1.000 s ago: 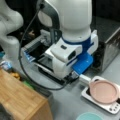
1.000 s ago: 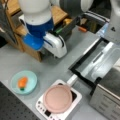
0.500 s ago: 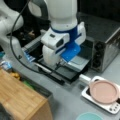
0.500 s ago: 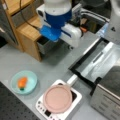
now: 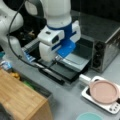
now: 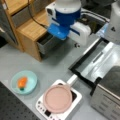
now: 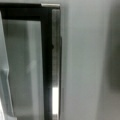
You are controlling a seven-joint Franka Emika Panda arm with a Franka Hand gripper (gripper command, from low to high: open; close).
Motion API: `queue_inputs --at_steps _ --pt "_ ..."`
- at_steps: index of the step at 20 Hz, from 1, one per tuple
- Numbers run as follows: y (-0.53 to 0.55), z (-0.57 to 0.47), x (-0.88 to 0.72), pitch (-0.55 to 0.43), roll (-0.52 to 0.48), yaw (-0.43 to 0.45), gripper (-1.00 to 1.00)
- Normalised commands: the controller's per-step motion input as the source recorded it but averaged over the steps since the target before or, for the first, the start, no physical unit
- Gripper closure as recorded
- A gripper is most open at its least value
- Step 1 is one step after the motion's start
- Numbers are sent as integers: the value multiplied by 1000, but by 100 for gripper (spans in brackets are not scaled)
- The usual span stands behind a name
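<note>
The tool (image 5: 58, 58) hangs well above the open oven door (image 5: 72, 65), near the door's outer edge; in a front view only a small tip (image 6: 77, 45) shows below the white and blue wrist body, and I cannot tell whether it stands wide or narrow. The wrist view shows no fingers at all.

The door lies flat, folded down from the oven (image 5: 105, 47) toward the worktop (image 5: 67, 97). Its handle (image 5: 51, 73) is a long dark bar along the free edge, running from mid left toward lower centre of a front view. The handle sits well below and slightly outward from the tool, so its long axis crosses under the wrist.

In the wrist view the handle (image 7: 55, 75) runs top to bottom through the middle of the frame, with the door's glass on the left and bare grey worktop on the right; this view gives the alignment that the front views hide behind the arm's bulk.

Only a front view shows the plate (image 6: 24, 82) with an orange item at lower left. The pan (image 6: 58, 99) on its white cooker appears in both front views, well apart from the tool.
</note>
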Motion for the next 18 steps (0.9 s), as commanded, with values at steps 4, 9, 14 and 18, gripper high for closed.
queue_inputs --at_steps 4,9,14,18 --pt "22 -64 -153 -125 13 97 -100" --pt "14 -73 -117 -85 -12 122 -100" --pt "18 -87 -70 -77 -27 119 -100" --pt "23 -77 -27 -75 -29 119 -100"
